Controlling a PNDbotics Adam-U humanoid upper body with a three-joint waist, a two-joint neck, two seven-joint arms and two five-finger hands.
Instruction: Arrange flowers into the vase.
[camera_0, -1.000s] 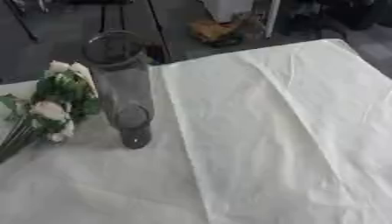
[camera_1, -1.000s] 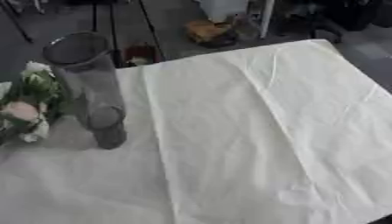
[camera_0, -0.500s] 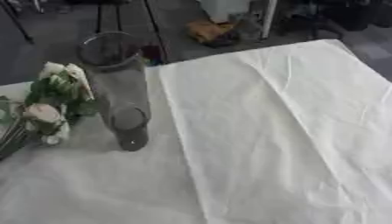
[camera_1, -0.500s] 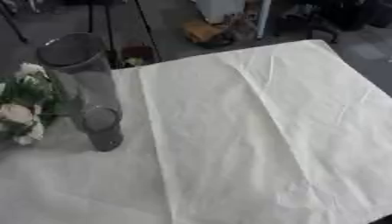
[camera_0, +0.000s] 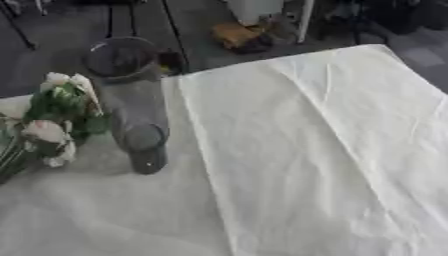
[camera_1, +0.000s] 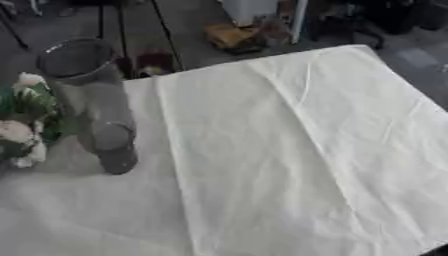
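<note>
One tall clear glass vase (camera_0: 131, 100) upright on white tablecloth (camera_0: 306, 150) | one white-and-green flower bunch (camera_0: 54, 122) beside, seemingly touching | no hand shown; finger state undeterminable

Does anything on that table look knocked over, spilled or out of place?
Nothing stands out. The tall clear vase stands upright and empty on the white tablecloth. The flowers lie in a bunch beside the vase. The cloth shows only creases.
</note>
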